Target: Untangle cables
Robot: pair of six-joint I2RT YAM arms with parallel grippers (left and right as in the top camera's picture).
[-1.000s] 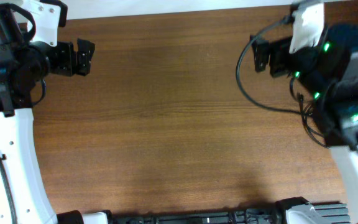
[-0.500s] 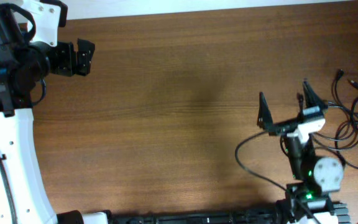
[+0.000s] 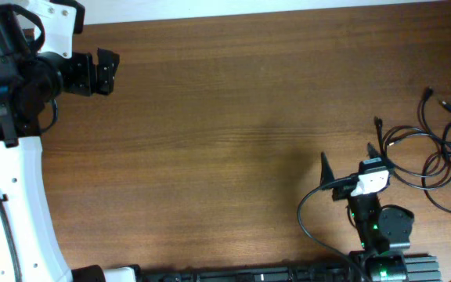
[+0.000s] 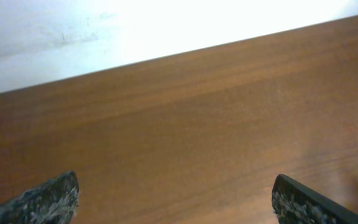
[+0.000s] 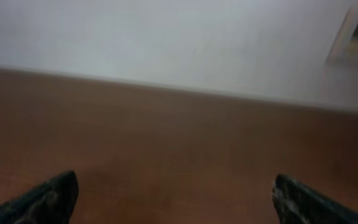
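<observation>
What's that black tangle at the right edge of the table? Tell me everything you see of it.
The cables are a few thin black cords lying flat on the wooden table near its right edge. They curve in loose, overlapping loops, with small plug ends sticking out, some pale-tipped. Part runs out of the picture. The open right tool sits beside the leftmost loop; whether it touches is unclear.

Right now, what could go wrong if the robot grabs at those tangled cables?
1. The right gripper is open, close beside the nearest loop of the cables. A finger might hook that loop and pull the tangle tighter.
2. The arm's own thick wire curls over the table next to the gripper and could get caught too.
3. The right wrist view is blurry and shows no cables, so aiming may be hard.
</observation>
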